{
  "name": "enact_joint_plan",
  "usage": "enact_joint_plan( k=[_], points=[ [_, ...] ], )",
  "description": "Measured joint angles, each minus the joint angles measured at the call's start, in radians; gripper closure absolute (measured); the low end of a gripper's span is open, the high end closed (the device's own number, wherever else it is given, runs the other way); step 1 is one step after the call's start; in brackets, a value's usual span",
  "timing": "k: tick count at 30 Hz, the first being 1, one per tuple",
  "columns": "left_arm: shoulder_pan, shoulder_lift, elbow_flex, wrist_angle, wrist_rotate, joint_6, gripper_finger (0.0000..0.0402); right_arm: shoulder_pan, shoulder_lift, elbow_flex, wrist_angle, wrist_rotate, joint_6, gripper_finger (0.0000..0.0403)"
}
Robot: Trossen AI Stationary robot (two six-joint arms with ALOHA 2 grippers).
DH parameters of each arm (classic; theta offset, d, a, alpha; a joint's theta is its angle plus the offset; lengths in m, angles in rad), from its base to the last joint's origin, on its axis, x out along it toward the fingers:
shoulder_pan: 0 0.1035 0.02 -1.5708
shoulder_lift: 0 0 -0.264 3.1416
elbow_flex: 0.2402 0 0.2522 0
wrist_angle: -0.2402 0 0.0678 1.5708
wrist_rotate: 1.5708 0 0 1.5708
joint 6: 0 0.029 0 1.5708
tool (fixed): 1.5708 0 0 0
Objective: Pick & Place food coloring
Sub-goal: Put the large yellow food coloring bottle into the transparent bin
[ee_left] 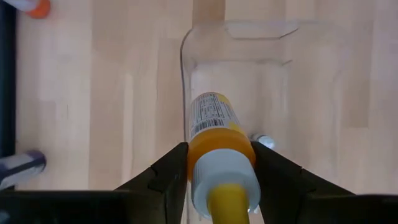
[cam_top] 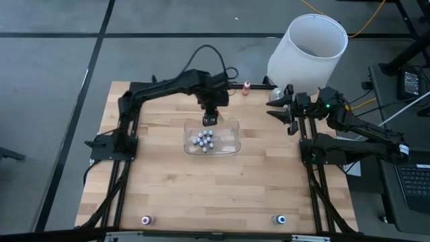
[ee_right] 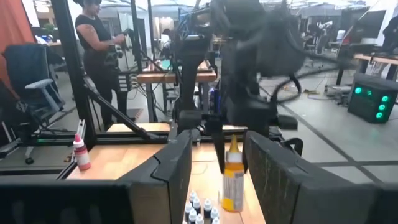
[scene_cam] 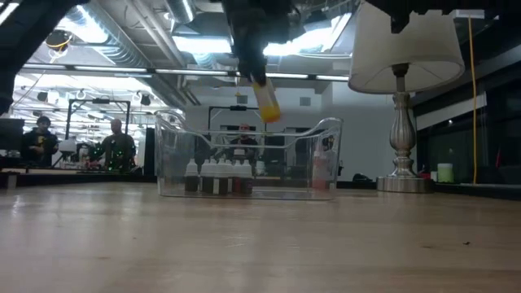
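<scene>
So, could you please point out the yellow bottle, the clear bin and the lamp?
yellow bottle (ee_left: 214, 118): left wrist view, its label.
clear bin (scene_cam: 330, 159): low view, its right wall.
lamp (scene_cam: 400, 114): low view, its stem.

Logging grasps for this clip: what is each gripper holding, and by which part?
Left gripper holds the yellow bottle by its cap end, above the clear bin. Right gripper holds nothing.

I see a yellow food coloring bottle (scene_cam: 266, 102) hanging tilted at upper centre of the low view, above a cluster of small bottles (cam_top: 203, 140) standing upright, centre of the high view.
</scene>
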Motion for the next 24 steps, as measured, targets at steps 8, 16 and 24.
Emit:
enact_joint_plan(
  k=[8, 16, 24],
  points=[
    [-0.029, 0.086, 0.003, 0.002, 0.001, 0.087, 0.0254, 0.0, 0.0, 0.0, -0.007, 0.001, -0.002, 0.025],
    [-0.065, 0.102, 0.004, 0.037, 0.004, 0.102, 0.0254, 0.0, 0.0, 0.0, -0.015, 0.001, 0.0, 0.025],
    [-0.068, 0.17, 0.08, 0.047, 0.0, 0.176, 0.0254, 0.0, 0.0, 0.0, -0.014, 0.001, 0.005, 0.025]
  ],
)
